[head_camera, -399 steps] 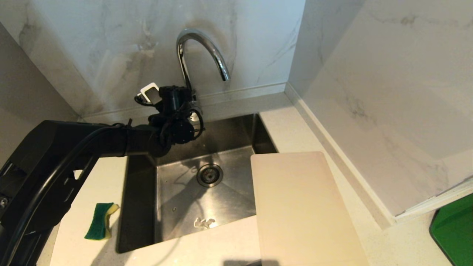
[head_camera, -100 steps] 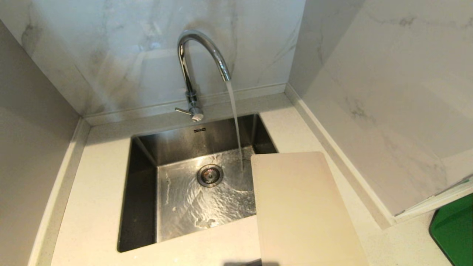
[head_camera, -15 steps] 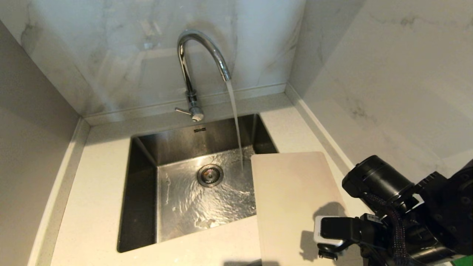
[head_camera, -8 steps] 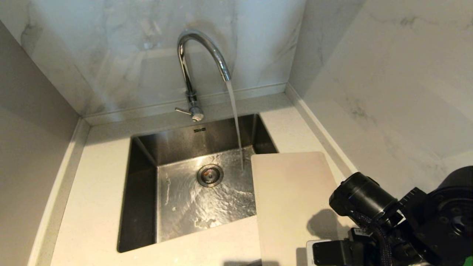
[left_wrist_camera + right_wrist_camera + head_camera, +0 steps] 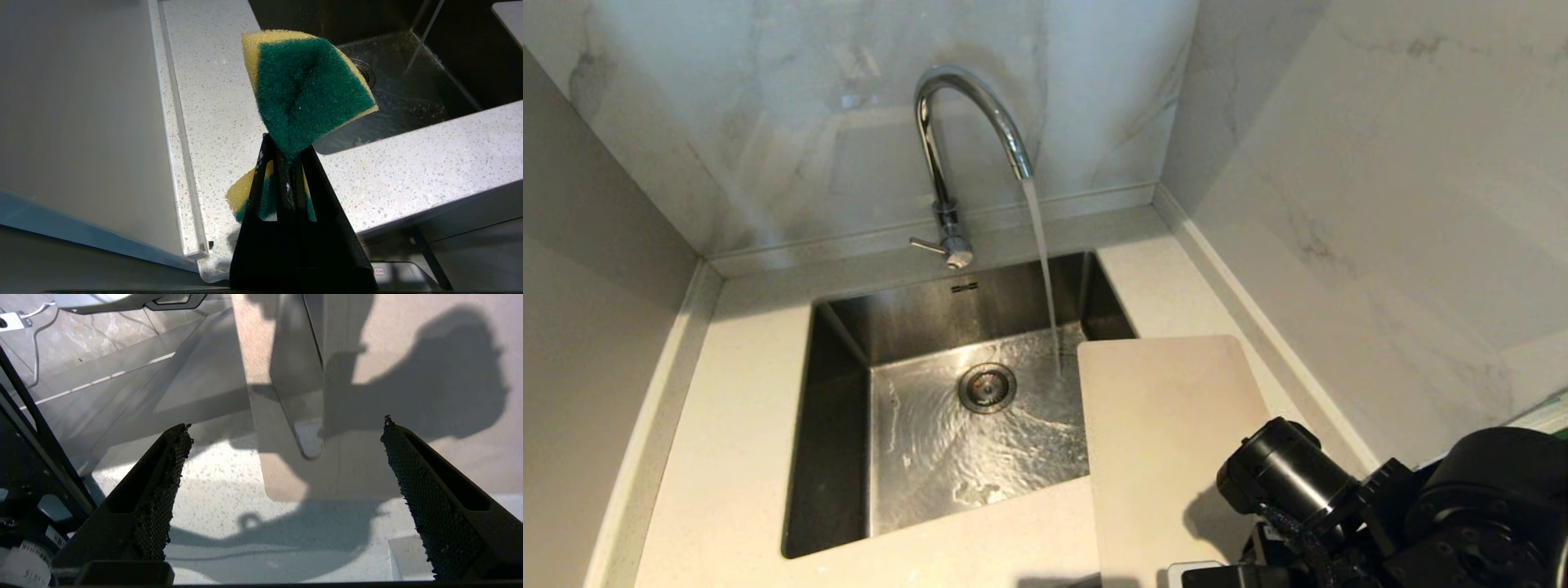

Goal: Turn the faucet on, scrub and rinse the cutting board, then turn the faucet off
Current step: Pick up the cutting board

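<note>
Running water is seen falling from the faucet [image 5: 968, 114], which is mounted at the back edge of the sink [image 5: 837, 425]; its arched spout is pointed toward the right rear part of the basin and its thin lever is turned out to the left. The cutting board [image 5: 1168, 441] is laid flat on the countertop [image 5: 727, 457] at the sink's right edge, with its far left corner overhanging the basin; its long axis is run from the counter's front edge back toward the rear wall, leaning slightly left. The slot handle cannot be made out in the head view. The right gripper [image 5: 282, 490] is held over the board's near end by the counter's front edge, fingers [image 5: 163, 486] spread wide with nothing between them. The left gripper [image 5: 286, 163] is parked out over the counter's front left part, off the head view, jaws pressed together on a green-and-yellow sponge [image 5: 306, 90], which is pinched at its middle and bent.
</note>
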